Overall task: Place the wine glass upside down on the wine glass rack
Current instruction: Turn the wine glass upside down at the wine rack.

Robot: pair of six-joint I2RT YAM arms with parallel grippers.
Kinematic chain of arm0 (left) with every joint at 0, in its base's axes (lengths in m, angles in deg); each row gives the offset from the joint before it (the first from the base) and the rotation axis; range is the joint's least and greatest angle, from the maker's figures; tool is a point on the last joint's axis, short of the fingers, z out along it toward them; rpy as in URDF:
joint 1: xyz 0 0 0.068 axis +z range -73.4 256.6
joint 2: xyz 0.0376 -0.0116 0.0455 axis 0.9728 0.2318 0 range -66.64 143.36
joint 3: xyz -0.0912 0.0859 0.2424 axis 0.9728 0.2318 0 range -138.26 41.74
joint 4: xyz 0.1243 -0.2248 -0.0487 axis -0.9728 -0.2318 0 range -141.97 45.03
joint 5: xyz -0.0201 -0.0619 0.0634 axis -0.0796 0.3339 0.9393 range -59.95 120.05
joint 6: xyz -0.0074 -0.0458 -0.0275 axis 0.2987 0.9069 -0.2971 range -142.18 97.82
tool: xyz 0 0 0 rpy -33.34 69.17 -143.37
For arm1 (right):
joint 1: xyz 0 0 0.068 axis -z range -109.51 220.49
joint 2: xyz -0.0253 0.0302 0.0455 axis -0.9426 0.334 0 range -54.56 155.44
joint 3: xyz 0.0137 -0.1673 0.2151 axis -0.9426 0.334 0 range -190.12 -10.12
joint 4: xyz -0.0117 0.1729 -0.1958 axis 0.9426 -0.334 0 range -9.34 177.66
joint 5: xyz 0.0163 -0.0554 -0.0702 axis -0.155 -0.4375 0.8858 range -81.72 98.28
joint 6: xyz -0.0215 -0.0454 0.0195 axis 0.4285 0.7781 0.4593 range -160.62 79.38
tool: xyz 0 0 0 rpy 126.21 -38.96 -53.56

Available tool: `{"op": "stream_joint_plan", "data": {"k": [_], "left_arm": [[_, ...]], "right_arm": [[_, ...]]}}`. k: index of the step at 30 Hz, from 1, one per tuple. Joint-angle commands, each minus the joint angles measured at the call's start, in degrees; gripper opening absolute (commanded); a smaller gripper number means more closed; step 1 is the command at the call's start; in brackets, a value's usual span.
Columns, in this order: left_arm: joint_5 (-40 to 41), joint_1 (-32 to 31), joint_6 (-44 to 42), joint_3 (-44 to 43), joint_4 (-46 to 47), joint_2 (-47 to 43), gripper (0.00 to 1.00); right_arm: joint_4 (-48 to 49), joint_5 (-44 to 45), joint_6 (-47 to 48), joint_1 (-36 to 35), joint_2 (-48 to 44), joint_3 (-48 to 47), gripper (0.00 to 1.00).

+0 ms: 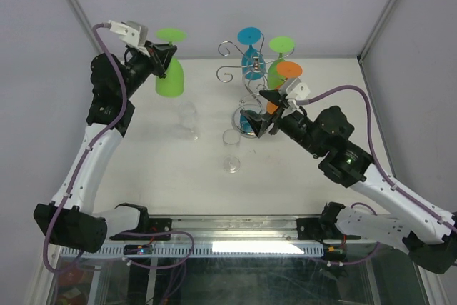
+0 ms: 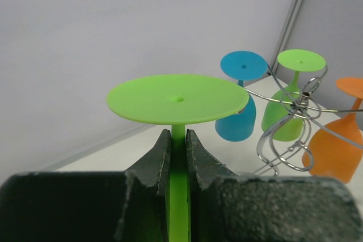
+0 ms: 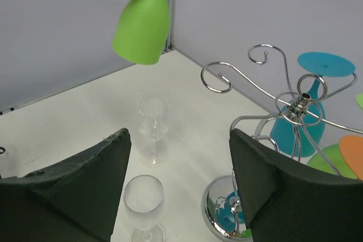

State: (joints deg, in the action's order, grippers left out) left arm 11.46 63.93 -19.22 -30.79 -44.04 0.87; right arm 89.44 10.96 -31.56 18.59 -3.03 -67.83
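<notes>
A lime green wine glass (image 1: 170, 80) hangs upside down at the far left, foot (image 2: 177, 99) uppermost. My left gripper (image 1: 161, 55) is shut on its stem just under the foot (image 2: 178, 134). Its bowl also shows at the top of the right wrist view (image 3: 142, 24). The chrome wine glass rack (image 1: 246, 71) stands at the back centre, well right of the held glass. My right gripper (image 1: 265, 116) hovers beside the rack's domed base (image 3: 227, 208), open (image 3: 179, 134), nothing between its fingers.
Blue (image 1: 250, 55), green (image 1: 277, 71) and orange (image 1: 288, 71) glasses hang upside down on the rack's right and far arms. Two clear glasses (image 1: 188, 116) (image 1: 231, 151) stand upright on the table between the arms. Grey walls close in the back and sides.
</notes>
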Motion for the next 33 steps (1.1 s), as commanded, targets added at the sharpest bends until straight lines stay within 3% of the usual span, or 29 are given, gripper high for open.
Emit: {"op": "stream_joint_plan", "data": {"k": [1, 7, 14, 22, 33], "left_arm": [[-9.04, 4.58, 2.53, 1.86, 11.91, 2.02, 0.0], [-20.17, 9.26, 3.79, 2.11, 20.46, 8.93, 0.0], [-32.98, 10.32, 6.25, -1.23, 30.26, 20.04, 0.0], [-33.01, 10.29, 7.45, -8.38, 31.04, 29.08, 0.0], [-35.17, 9.21, 16.15, -6.92, 46.27, 33.67, 0.0]], "right_arm": [[-6.27, 0.99, 0.06, -0.24, -2.36, -3.61, 0.73], [-10.62, 4.12, 1.05, -0.28, -2.93, -5.15, 0.74], [-12.75, 7.35, 2.15, -0.22, -3.99, -5.15, 0.75], [-12.99, 8.55, 2.88, -0.22, -2.7, -5.28, 0.75], [-13.71, 8.89, 3.32, -0.22, -1.37, -5.5, 0.75]]}}
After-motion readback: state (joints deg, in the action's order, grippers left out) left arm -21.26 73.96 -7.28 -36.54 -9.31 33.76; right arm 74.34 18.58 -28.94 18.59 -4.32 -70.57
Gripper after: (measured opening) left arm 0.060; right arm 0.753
